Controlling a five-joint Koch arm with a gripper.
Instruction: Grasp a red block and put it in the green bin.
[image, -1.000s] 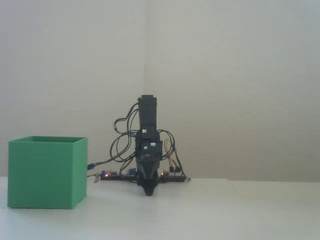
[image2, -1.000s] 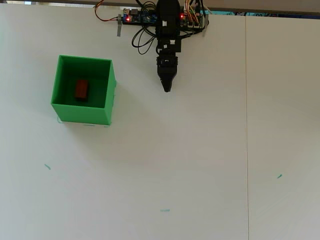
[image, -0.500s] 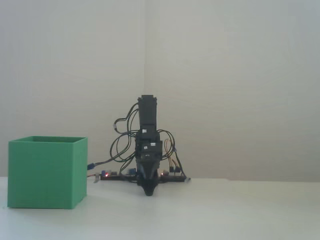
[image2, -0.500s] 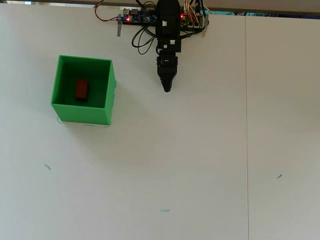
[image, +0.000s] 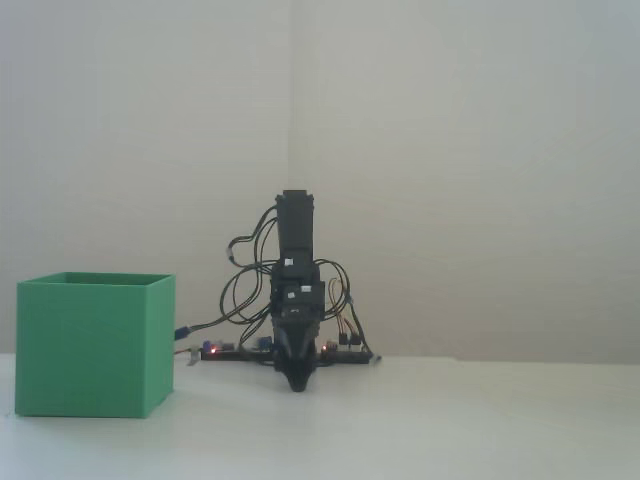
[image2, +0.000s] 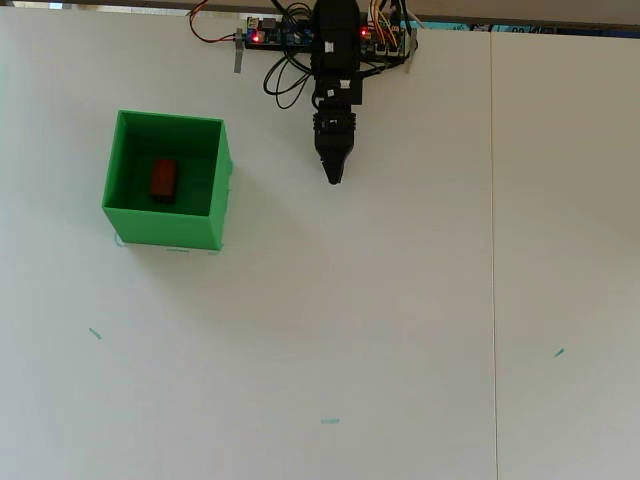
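So the red block (image2: 163, 180) is sitting on the floor of the green bin (image2: 216, 205), well off to the left of the jaws in the overhead view and a touch further from the arm's base than the tips. The fixed view only shows the bin's outside wall (image: 90, 345), the block is hidden in there. The gripper (image2: 333, 176) is folded in close to its base, tips pointing down at the white surface (image2: 380, 320), nowhere near the bin. The jaws look pressed together into a single point with nothing between them, no gap I can make out from above or from the front. Going by that I'd call the job pretty much finished. Handling wise, the block reads as a small, rigid, matte chunk, probably very light, so not slippery and not fragile; if you had to pick it up again I'd pinch it across the two long flat sides, though the bin walls would crowd the jaws. Count: one red block, one green bin, one arm, plus a lit-up controller board (image2: 275, 36) with a wire tangle behind the jaws and a few tiny green marks on the surface in front of them.
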